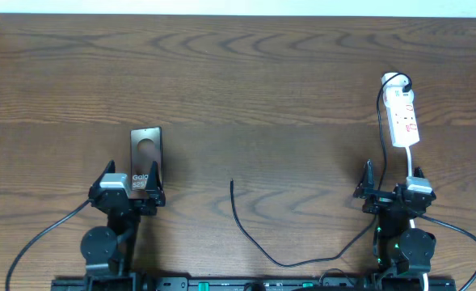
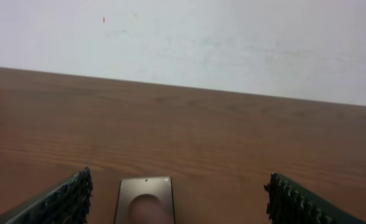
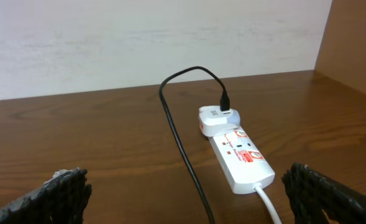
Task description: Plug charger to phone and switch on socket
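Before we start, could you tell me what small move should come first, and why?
Probably reach the left gripper, jaws open, toward the phone: the charger lies unplugged mid-table, and the left gripper sits over the phone.

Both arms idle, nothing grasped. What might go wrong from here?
The charger's tip is thin and lies loose mid-table, so a pinch may slip. The phone lies flat and unheld; pushing the connector could slide it. The charger also passes close by the right gripper toward the socket; it might snag.
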Motion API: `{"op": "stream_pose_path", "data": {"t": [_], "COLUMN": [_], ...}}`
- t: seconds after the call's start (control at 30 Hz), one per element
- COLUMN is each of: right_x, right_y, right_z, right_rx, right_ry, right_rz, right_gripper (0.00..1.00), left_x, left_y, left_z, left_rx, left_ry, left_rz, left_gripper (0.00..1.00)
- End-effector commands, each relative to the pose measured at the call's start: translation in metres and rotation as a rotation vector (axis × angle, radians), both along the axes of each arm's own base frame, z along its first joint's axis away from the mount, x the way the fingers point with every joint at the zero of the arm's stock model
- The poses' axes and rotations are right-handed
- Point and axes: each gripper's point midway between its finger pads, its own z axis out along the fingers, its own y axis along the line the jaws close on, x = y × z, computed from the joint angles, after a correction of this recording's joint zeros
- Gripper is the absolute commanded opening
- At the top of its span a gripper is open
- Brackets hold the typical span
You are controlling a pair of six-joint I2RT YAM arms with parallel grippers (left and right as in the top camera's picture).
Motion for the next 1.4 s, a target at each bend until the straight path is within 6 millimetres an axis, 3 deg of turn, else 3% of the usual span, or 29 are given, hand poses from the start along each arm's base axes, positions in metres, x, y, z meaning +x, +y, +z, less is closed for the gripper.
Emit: {"op": "stream_pose_path", "data": {"t": [0.0,0.3,0.53,0.7,0.97,1.37], "right_x": [0.0,0.0,0.0,0.0,0.0,0.0], "right_y": [0.001,0.001,0.001,0.001,0.001,0.001], "right_z": [-0.001,-0.001,-0.001,-0.001,-0.001,-0.001], "right_rx": [-0.012,-0.012,-0.012,-0.012,-0.011,-0.012], "right_ry": [0.004,0.004,0.004,0.004,0.004,0.004], "right_rz": [0.003,0.003,0.003,0.003,0.003,0.003], "right_gripper": [0.99,0.99,0.99,0.99,0.99,0.99], "left_x": [-0.003,0.026,0.062,0.075,0.093,0.083], "left_y": [-0.001,0.001,0.003,0.004,0.005,0.005], "left_z": [0.045,0.093,0.093,0.064,-0.011,-0.101], "left_rx": [0.042,0.061,0.032,0.033,0.013,-0.017], "left_ry": [-0.021,0.224,0.608,0.862,1.114,1.442], "left_rz": [-0.008,-0.02,-0.034,-0.056,-0.069,-0.085], "left_gripper": [0.88,0.88,0.88,0.88,0.88,0.88]}}
